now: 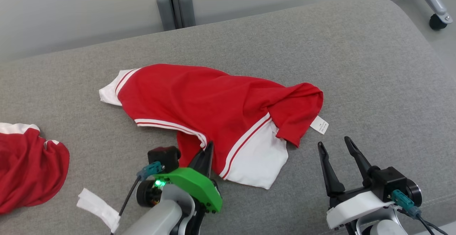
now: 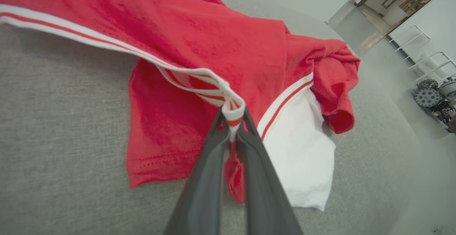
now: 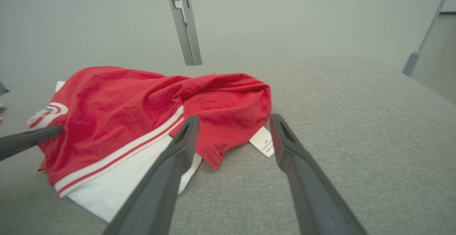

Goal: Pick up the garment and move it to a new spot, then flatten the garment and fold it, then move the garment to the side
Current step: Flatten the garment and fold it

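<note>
Left hand [image 2: 231,122] is pinching the garment's [image 1: 213,99] striped trim [image 2: 71,33], starting the pickup; right hand [image 1: 334,142] is hovering spread; lifting probably follows.

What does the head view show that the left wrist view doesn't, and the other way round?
Head view adds: the right gripper, open, near the care label, a second red garment at the left edge, and a white cloth scrap. Left wrist view adds: a close look at the striped trim pinched by the shut left gripper, plus wheeled gear on the floor. Both: the red-and-white garment on the grey cushion.
</note>
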Tool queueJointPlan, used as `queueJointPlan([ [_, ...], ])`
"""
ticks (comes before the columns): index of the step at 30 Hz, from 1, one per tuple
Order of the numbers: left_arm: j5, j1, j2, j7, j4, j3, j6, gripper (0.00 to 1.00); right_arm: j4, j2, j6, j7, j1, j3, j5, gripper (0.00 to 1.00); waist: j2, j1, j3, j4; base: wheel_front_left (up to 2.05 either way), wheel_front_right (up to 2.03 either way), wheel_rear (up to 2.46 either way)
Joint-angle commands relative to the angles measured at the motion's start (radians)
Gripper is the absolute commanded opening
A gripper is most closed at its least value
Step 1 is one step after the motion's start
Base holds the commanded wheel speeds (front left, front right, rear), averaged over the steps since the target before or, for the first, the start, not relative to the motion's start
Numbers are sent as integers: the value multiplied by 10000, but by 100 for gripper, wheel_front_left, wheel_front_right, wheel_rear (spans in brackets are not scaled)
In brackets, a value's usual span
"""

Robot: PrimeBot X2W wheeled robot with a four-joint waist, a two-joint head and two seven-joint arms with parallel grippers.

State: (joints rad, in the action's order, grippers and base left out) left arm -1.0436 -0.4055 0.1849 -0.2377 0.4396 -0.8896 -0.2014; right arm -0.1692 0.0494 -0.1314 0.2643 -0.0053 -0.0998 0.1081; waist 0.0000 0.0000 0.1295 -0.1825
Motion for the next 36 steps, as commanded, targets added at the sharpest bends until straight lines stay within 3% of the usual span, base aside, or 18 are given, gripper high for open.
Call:
queueJointPlan([
  [1,7,-398,93,124,-401,38,174,0,-18,18,14,2,81,-21,67,100,0,0,-147,-33,0,0,0],
  [8,-568,-2586,246,1696,-2125,545,766,0,-68,18,14,2,-94,-247,348,100,0,0,-328,-297,0,0,0],
  [13,-1164,-4980,-38,2808,-2494,1379,1095,0,-99,18,14,2,-177,-372,496,100,0,0,-375,-843,0,0,0],
  [19,-1737,-7400,-547,3034,-1739,2475,1500,0,-201,15,14,2,22,-409,592,100,0,0,-522,-1325,0,0,0],
  [23,-2054,-8198,-699,3036,-997,2973,1619,0,-200,15,14,2,139,-352,627,100,0,0,-675,-1380,0,0,0],
  [28,-2629,-7038,-311,3214,-807,3314,1327,0,-96,14,14,2,177,-166,643,100,0,0,-731,-1112,0,0,0],
  [36,-3545,-2615,1022,3214,-1571,3559,513,0,-2,17,14,2,251,51,410,100,0,0,-610,-277,0,0,0],
])
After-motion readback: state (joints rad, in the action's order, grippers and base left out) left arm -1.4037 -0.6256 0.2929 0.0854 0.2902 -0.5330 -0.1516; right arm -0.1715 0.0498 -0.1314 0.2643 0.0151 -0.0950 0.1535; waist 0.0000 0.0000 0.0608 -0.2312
